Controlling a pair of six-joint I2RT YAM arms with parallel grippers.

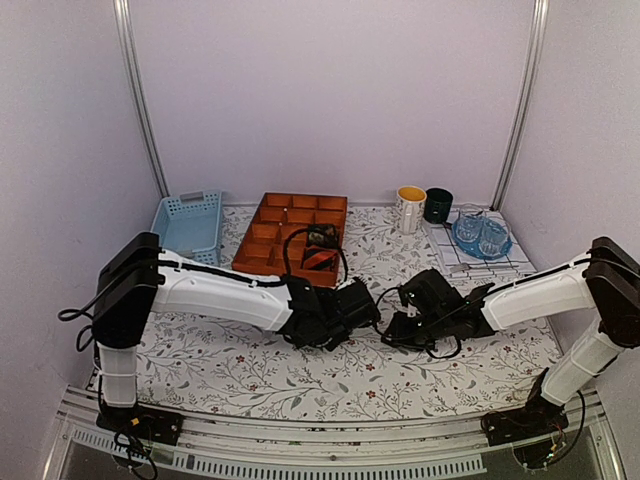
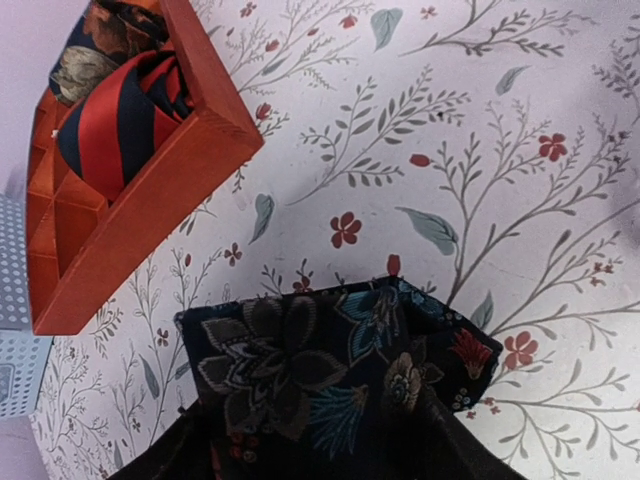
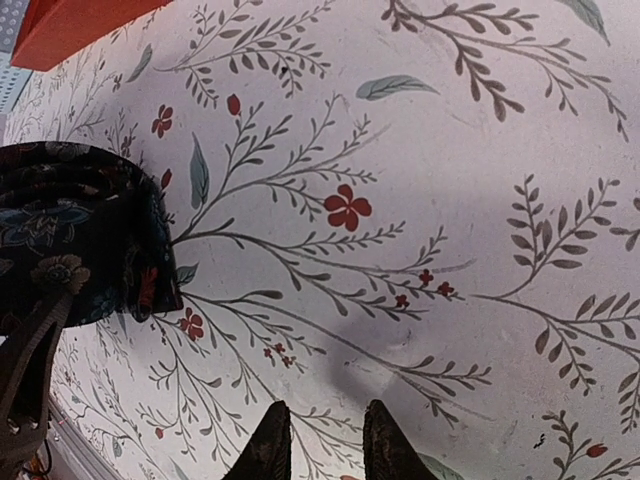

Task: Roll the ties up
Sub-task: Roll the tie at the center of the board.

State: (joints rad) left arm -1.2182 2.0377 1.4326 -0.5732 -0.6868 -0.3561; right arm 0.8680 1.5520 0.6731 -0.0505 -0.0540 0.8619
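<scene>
**Coiled tie waits near the tray**

The dark floral tie (image 2: 330,380) lies as a coil near the middle of the tabletop (image 1: 230,370), close to the near corner of the orange tray (image 2: 150,215). A red-and-black tie (image 2: 110,130) already sits in one compartment. Rolling looks unfinished, so the next move likely calls for a brief pinch to keep working the tie on the table.

The left gripper (image 1: 362,308) reaches low over the coil, but I cannot tell whether it grips. The right gripper (image 3: 325,445) hovers low beside it, fingertips slightly apart and empty.

- Floral tie (image 2: 330,370): dark navy with brown, teal and red flowers.
- Striped tie (image 2: 120,120), at 10 o'clock: red and navy stripes (diagonal ones).
- Tray (image 2: 150,210): orange.
- Tablecloth (image 2: 480,150): white, grey twigs, small red flowers.
</scene>
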